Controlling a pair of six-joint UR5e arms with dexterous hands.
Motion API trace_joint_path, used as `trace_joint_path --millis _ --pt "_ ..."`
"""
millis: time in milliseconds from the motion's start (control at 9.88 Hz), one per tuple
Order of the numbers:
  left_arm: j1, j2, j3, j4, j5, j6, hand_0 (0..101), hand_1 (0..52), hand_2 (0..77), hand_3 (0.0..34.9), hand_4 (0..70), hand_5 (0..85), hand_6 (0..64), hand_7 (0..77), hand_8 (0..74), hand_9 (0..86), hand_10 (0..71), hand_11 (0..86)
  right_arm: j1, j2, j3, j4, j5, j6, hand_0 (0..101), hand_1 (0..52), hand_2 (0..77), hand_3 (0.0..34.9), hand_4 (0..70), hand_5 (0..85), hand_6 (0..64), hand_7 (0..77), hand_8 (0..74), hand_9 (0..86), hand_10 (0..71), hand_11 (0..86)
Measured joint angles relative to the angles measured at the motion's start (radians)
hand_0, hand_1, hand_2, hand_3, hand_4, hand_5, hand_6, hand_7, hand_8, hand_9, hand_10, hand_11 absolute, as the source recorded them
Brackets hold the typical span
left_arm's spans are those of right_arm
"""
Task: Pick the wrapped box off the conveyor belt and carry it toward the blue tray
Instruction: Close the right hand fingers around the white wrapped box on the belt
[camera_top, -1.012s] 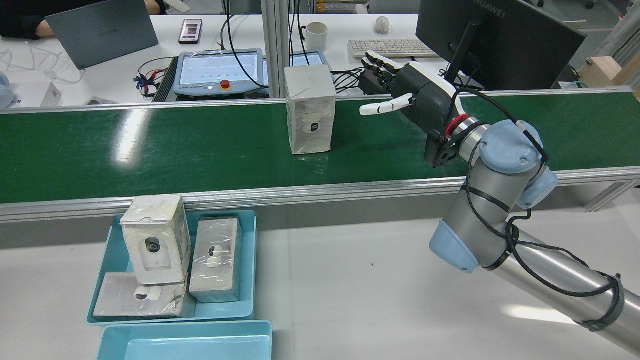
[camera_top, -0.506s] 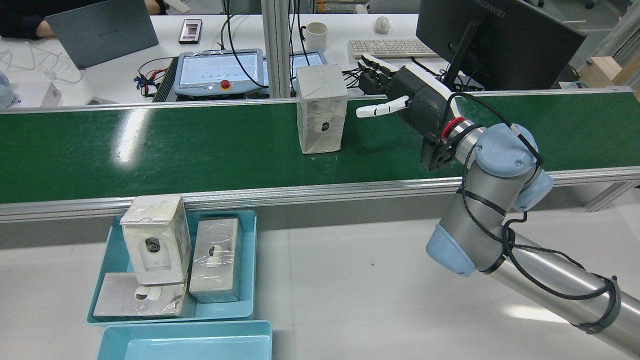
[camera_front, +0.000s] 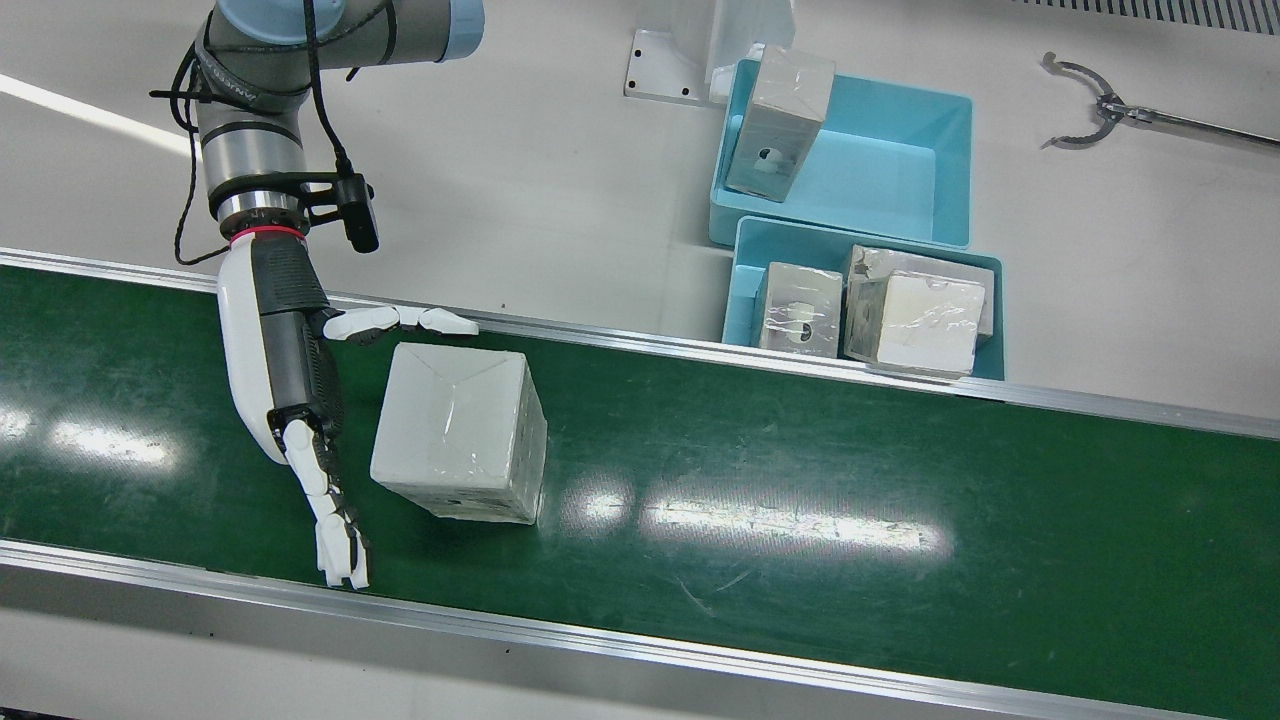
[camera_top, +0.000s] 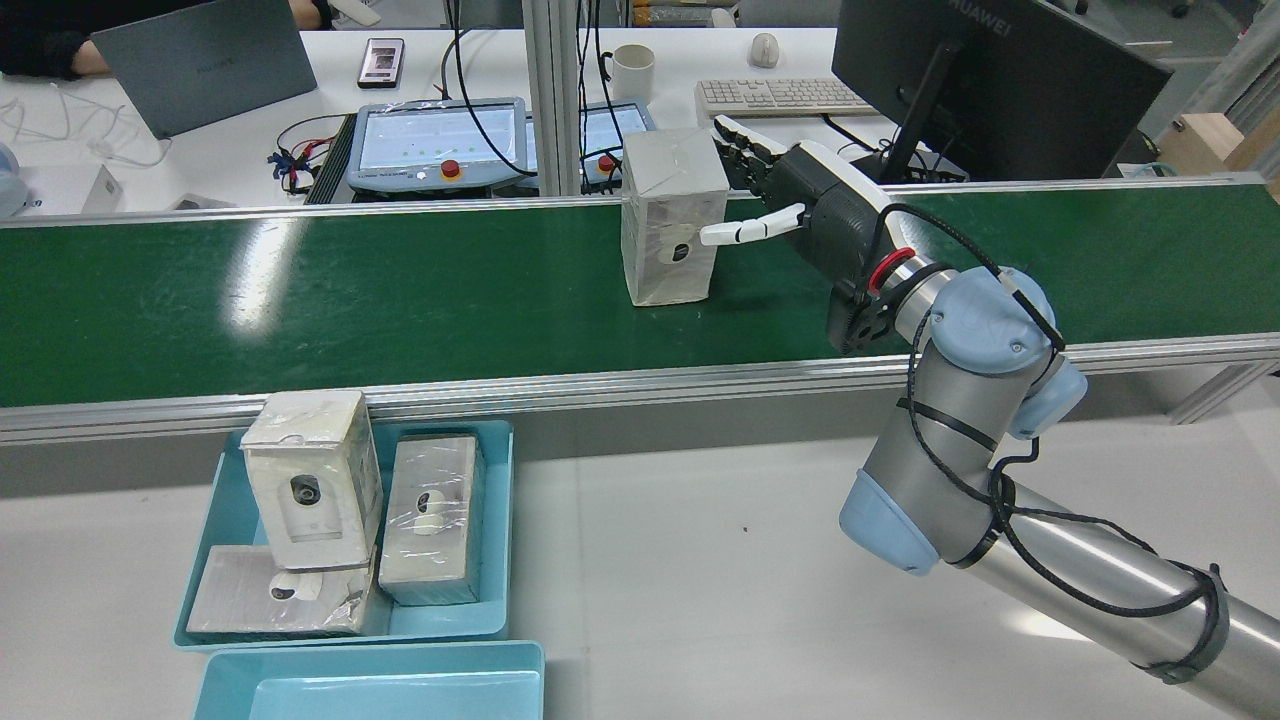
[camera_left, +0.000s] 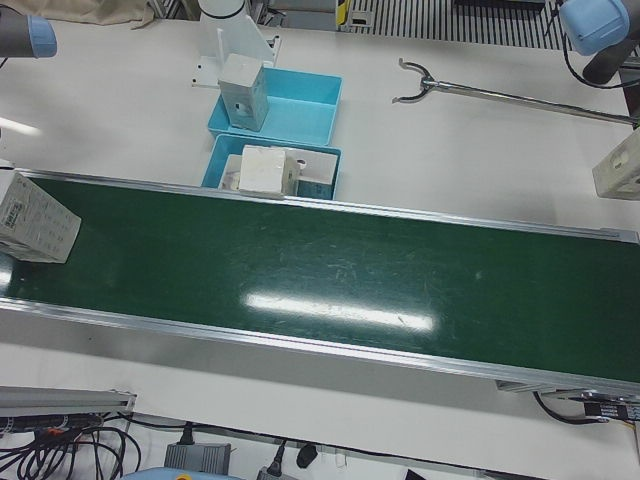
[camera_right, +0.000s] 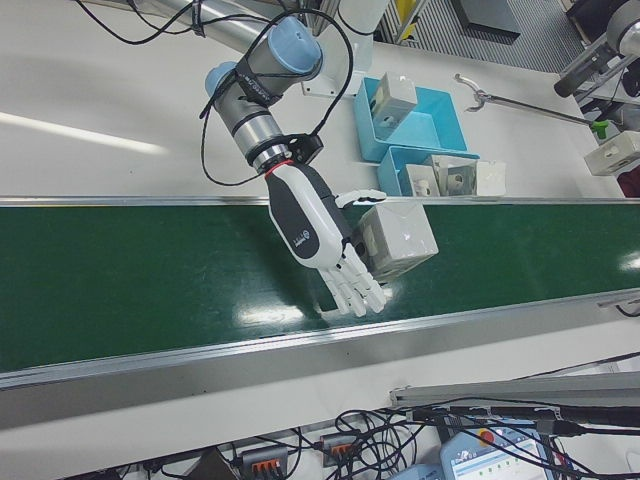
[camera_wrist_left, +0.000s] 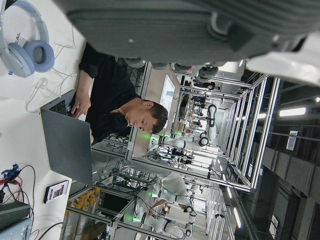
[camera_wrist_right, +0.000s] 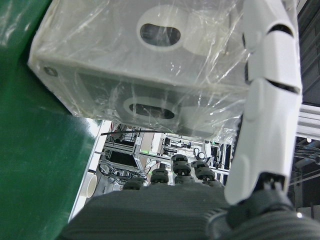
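Since a second ago: white plastic-wrapped cardboard box (camera_top: 672, 215) carried rightward along the dark green conveyor belt (camera_top: 300, 300) in the rear view; right hand (camera_top: 800, 205) advanced to meet it, its gap to the box now nearly shut.

Item: box, upright on the belt, about midway across its width in the rear view, at 9 o'clock from the right hand.

Hand: spread wide, holding nothing; thumb (camera_front: 400, 322) along the box's tray-side face, fingers (camera_front: 330, 510) reaching past its opposite side. Contact cannot be confirmed.

Handling, judged: light, stiff carton; the loose glossy film (camera_wrist_right: 150, 75) looks slippery and may shift under the pads. Best taken across two opposite flat faces, mid-height, away from the oval cut-outs.

Destination: light blue plastic tray (camera_top: 495, 520) on the white tabletop (camera_top: 680, 560), at 7 o'clock from the box, already holding three wrapped boxes.

Left hand: only its underside shows; open, holding nothing.
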Motion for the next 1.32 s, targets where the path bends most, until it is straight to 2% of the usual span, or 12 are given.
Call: trace_joint_path --millis 810,1012,1113,1214,1315 --pt "0.0 0.0 0.0 0.0 0.0 0.0 0 0.0 0.5 0.0 0.0 1.1 0.0 0.5 0.0 0.0 0.0 0.0 -0.003 0.0 -0.015 0.004 0.024 0.002 45 12.5 16.9 0.0 3.3 1.6 0.0 0.5 2.7 1.6 0.0 1.6" --pt "0.0 0.0 0.0 0.0 0.0 0.0 0 0.0 0.5 0.0 0.0 1.1 0.0 0.0 0.0 0.0 0.0 0.0 -0.003 -0.002 -0.015 0.025 0.036 0.005 45 12.5 16.9 0.0 3.3 1.6 0.0 0.5 1.1 1.6 2.2 1.1" --pt "0.0 0.0 0.0 0.0 0.0 0.0 0 0.0 0.5 0.0 0.0 1.1 0.0 0.0 0.0 0.0 0.0 0.0 -0.003 -0.003 -0.015 0.04 0.039 0.005 43 10.4 17.5 0.9 3.3 4.4 0.0 0.5 2.2 1.6 2.7 1.1" --pt "0.0 0.0 0.0 0.0 0.0 0.0 0 0.0 0.5 0.0 0.0 1.1 0.0 0.0 0.0 0.0 0.0 0.0 -0.003 -0.004 -0.015 0.05 0.041 0.006 42 10.4 16.4 2.1 3.3 9.3 0.0 0.5 2.7 1.6 4.9 4.4" --pt "0.0 0.0 0.0 0.0 0.0 0.0 0 0.0 0.5 0.0 0.0 1.1 0.0 0.0 0.0 0.0 0.0 0.0 -0.003 -0.005 -0.013 0.055 0.043 0.007 42 10.4 16.4 2.1 3.3 9.3 0.0 0.5 2.7 1.6 4.9 4.4"
